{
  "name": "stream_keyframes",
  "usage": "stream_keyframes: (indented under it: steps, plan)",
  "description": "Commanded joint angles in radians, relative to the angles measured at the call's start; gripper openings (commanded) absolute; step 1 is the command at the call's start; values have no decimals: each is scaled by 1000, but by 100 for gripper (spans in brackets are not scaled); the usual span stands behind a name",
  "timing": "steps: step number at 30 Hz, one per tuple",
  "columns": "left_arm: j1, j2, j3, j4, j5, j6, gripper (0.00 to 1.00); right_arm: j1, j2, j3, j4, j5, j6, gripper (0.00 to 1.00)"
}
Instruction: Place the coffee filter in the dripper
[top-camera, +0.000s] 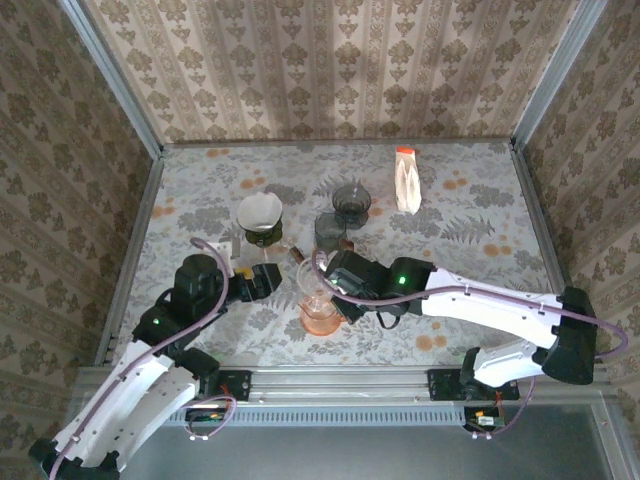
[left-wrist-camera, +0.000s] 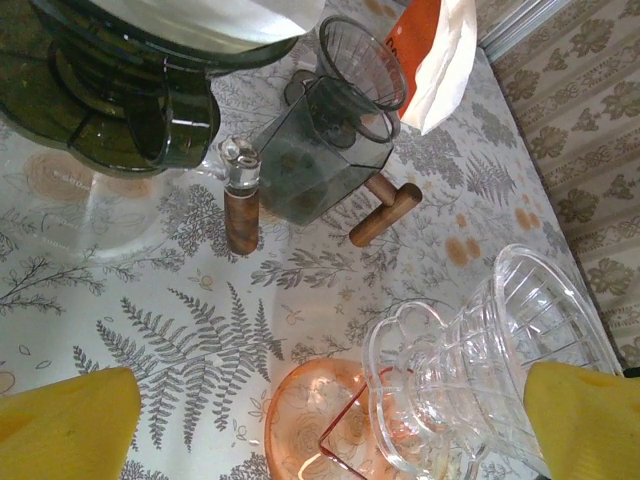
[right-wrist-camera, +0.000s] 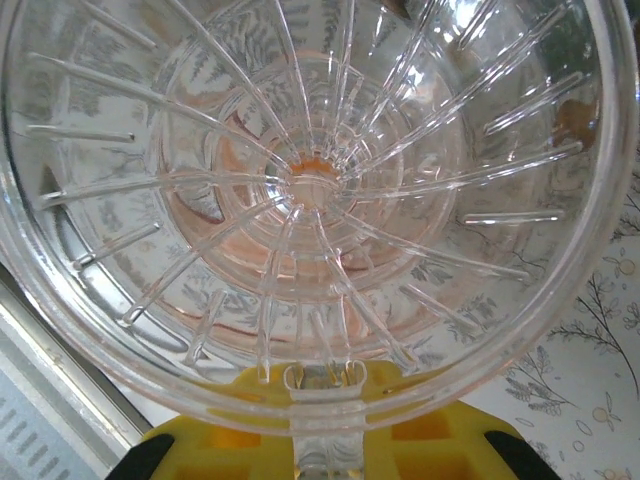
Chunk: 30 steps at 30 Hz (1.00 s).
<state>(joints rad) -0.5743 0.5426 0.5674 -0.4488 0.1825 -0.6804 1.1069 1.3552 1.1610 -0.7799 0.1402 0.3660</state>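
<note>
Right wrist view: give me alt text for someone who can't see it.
An empty, clear ribbed dripper, seen from above, is gripped at its near edge by the yellow right end effector. Orange glass shows through its centre, and a fern-print table lies at the lower right.

You have the clear ribbed dripper (left-wrist-camera: 480, 360) near the table's middle, held roughly upright just above an orange cup (top-camera: 320, 318). The white paper coffee filter (top-camera: 258, 210) sits open at ten o'clock from it, in a dark green holder (top-camera: 262, 237).
</note>
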Motion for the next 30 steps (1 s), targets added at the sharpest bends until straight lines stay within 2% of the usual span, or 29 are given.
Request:
stream_keyframes:
  steps: [1,22,24,27,30]
  plan:
    - [8,-12,-19,-13,2,3,100,13,15,42,-41,-21,-11,9]
    - [11,-12,-44,-7,1,2,100,68,77,42,-65,27,13,12]
    - [11,-12,-46,-5,4,1,100,74,79,42,-72,46,13,16]
    - [11,-11,-49,-5,8,0,100,77,79,39,-82,59,16,27]
    - [11,-11,-50,-5,12,-2,100,80,68,33,-83,70,23,49]
